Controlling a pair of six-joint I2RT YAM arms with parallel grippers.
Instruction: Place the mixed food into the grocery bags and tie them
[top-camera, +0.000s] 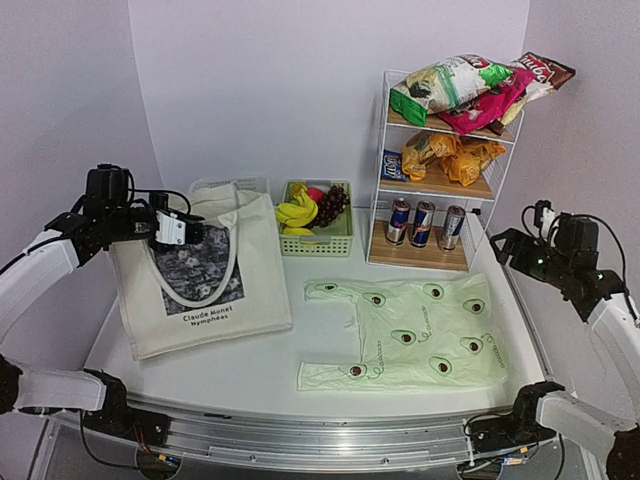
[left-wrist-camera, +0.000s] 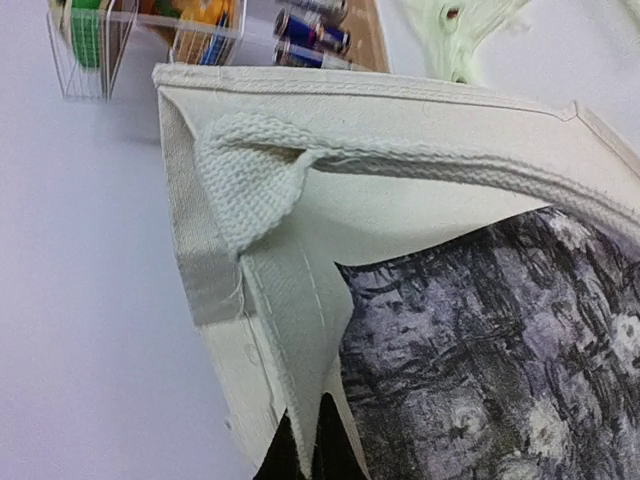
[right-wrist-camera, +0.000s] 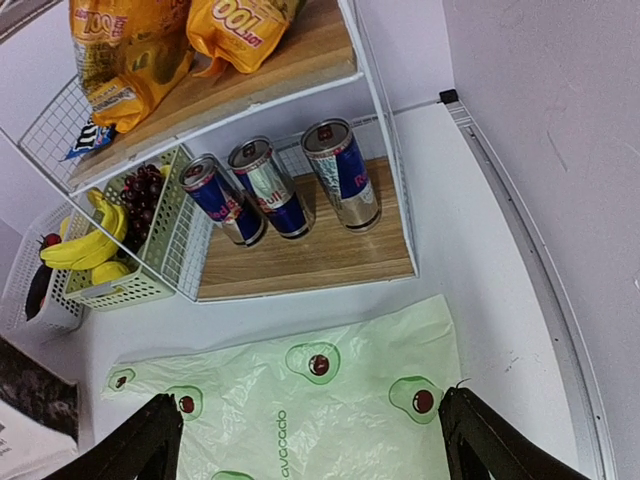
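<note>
Lifting the rim of the canvas tote (top-camera: 250, 290) with the clamped left tool (top-camera: 180, 230) should open it; right tool (right-wrist-camera: 315, 450) gapes empty.

Pale-green avocado-print bag (top-camera: 410, 335); cream tote (top-camera: 262, 282)

The canvas tote (top-camera: 252, 292) reads "Claude Monet Nymphéas", the green plastic bag (right-wrist-camera: 350, 420) "avocado", the orange packets (right-wrist-camera: 130, 50) "100".

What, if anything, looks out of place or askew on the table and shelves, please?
On the top shelf the snack packets are heaped, and a brown packet juts past the rack's right edge. The cans stand upright, the avocado bag lies flat, and the left gripper pinches the canvas tote's rim. Nothing spilled.
</note>
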